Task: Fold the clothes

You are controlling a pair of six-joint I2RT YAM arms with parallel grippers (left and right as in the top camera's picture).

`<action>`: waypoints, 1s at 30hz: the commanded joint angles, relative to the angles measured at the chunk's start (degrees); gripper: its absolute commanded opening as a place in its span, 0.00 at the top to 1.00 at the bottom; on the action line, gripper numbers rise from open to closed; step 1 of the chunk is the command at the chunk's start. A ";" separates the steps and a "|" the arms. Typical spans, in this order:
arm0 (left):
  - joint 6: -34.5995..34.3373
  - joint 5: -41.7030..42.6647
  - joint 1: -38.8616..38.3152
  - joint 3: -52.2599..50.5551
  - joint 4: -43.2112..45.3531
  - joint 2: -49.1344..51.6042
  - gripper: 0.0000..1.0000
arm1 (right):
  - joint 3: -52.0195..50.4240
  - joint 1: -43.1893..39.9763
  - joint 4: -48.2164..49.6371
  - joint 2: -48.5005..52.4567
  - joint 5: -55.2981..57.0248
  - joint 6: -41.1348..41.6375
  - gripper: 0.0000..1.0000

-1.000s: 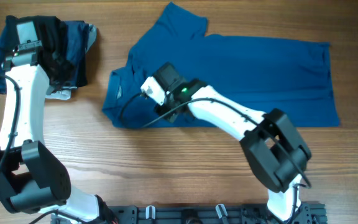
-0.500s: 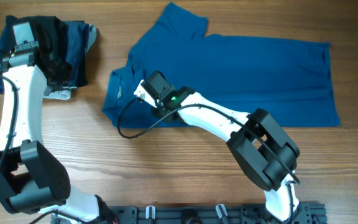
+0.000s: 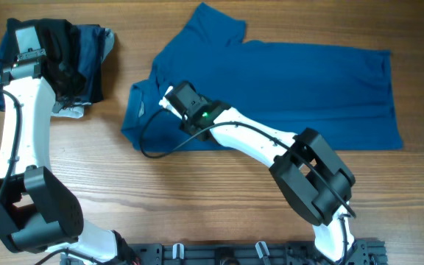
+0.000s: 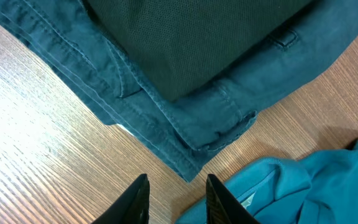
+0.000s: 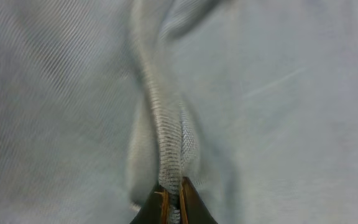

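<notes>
1. Locate the polo shirt. It lies spread on the wooden table, running from centre to right in the overhead view. Its collar end points left, its hem lies at the right, and one short sleeve sticks out toward the far edge.

2. Check the right gripper. It is down on the shirt at the collar end. In the right wrist view its two fingertips are pressed together on a raised ribbed ridge of cloth, with only that ridge between them. The cloth on either side of the ridge lies slack in soft creases.

3. Check the left gripper. It hangs above the table beside the stack of folded garments at the far left. Its jaws stand partly apart, with bare wood showing in the gap and nothing held.

4. Note the stack. A denim-blue folded piece lies over a pale one, with its seamed edge toward the left gripper. A darker mesh-textured garment rests on top of it.

5. Note the spacing. In the left wrist view a bunched part of the shirt reaches close to the corner of the stack. You cannot tell from that view whether they touch. The overhead view shows a strip of bare table between them.
</notes>
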 commanded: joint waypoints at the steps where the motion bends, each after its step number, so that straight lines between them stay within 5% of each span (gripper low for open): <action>1: -0.15 0.66 0.11 0.35 0.11 0.57 0.70 | 2.47 -2.64 3.10 0.83 2.89 1.36 0.96; 6: -0.15 0.68 0.11 0.35 0.11 0.57 0.70 | 2.45 -7.89 11.39 1.01 -3.17 1.77 0.92; 9: -0.15 0.68 0.11 0.35 -0.20 0.57 0.70 | 2.43 -10.49 14.91 2.93 -5.35 1.97 0.85; 10: -0.15 0.68 0.11 0.35 -0.22 0.57 0.70 | 2.43 -11.06 16.33 4.11 -5.35 1.95 0.72; 12: -0.15 0.68 0.11 0.35 -0.22 0.57 0.70 | 2.43 -11.69 19.15 5.84 -5.33 2.01 0.71; 16: -0.15 0.68 0.11 0.35 -0.28 0.57 0.70 | 2.80 -13.99 27.36 6.14 -5.44 11.82 0.67; 21: -0.15 0.68 0.11 0.35 -0.26 0.57 0.70 | 5.68 -14.47 12.41 -6.64 -8.33 7.69 0.65; 23: -0.15 0.68 0.11 0.35 -0.26 0.57 0.70 | 5.68 -14.95 4.98 -10.29 -20.63 0.92 0.63; 24: -0.15 0.68 0.11 0.35 -0.26 0.57 0.70 | 5.68 -14.75 1.18 -10.67 -28.46 -5.14 0.51; 30: -0.15 0.68 0.11 0.35 -0.98 0.57 0.68 | 5.66 -14.10 0.70 -4.22 -31.26 -11.74 0.47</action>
